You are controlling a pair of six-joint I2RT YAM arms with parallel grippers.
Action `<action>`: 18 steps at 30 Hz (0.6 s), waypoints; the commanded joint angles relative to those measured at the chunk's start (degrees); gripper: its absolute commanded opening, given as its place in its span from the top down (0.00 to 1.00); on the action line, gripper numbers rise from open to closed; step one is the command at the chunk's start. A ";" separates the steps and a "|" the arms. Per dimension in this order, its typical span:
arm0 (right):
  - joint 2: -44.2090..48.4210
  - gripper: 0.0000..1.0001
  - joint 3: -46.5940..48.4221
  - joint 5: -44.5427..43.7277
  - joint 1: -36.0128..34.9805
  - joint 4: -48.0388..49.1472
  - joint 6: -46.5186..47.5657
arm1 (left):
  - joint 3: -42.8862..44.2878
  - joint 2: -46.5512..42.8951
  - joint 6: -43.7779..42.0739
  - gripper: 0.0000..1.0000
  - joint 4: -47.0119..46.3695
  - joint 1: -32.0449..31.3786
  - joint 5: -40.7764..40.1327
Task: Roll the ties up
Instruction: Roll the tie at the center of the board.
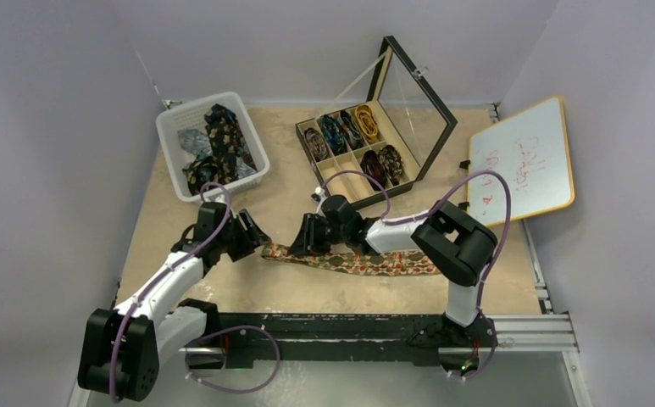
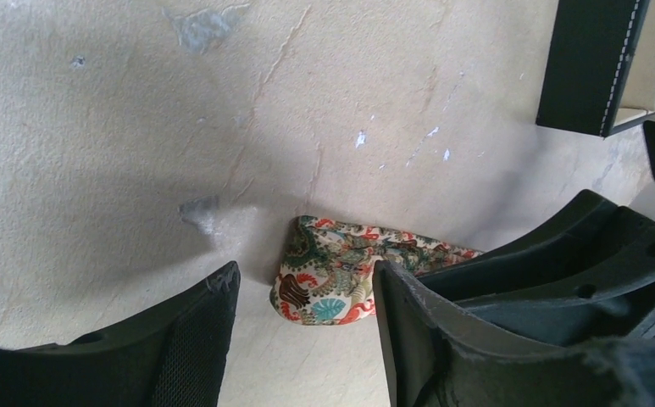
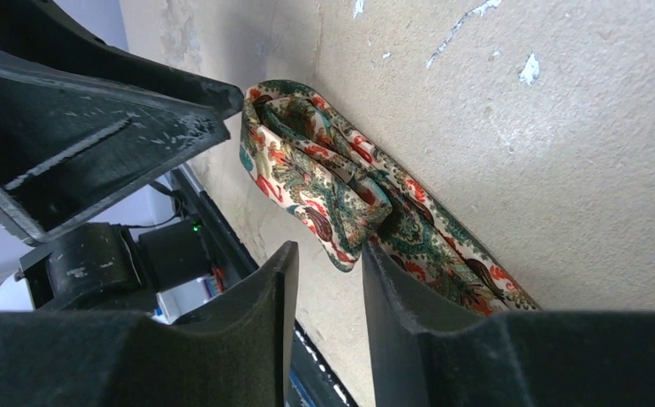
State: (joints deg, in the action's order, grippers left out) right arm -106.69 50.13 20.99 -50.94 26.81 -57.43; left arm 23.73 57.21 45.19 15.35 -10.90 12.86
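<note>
A tan-orange paisley tie (image 1: 366, 263) lies flat across the table in front of both arms, its left end folded over itself. My left gripper (image 1: 258, 238) is open, just left of that folded end. In the left wrist view the tie end (image 2: 332, 280) lies just beyond my open left gripper (image 2: 305, 275). My right gripper (image 1: 301, 242) is open and low over the tie near the fold. In the right wrist view the folded tie (image 3: 307, 170) lies just ahead of my right gripper (image 3: 330, 252), with one finger (image 3: 391, 297) against the cloth.
A white basket (image 1: 164, 127) at the back left holds several loose dark ties (image 1: 218, 140). An open black compartment box (image 1: 300, 131) at the back middle holds several coiled ties (image 1: 366, 123), its lid upright. A whiteboard (image 1: 523, 161) leans at the right wall.
</note>
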 commanded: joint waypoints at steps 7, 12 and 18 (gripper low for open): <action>-1.68 0.81 4.49 0.27 0.49 -2.12 1.04 | -2.25 -0.45 -0.72 0.44 -3.75 0.44 1.51; -1.53 0.95 4.54 -0.07 0.59 -2.39 1.96 | -2.52 -0.02 -0.81 0.45 -4.30 0.44 2.05; 0.50 1.00 3.38 -1.67 1.21 -3.77 2.73 | -2.68 -0.71 -1.02 0.45 -4.50 0.44 2.69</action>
State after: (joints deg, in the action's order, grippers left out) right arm -108.57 52.80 20.47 -50.28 25.04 -56.14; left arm 21.61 57.21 45.21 12.95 -10.90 14.39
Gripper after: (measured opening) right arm 0.005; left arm 0.550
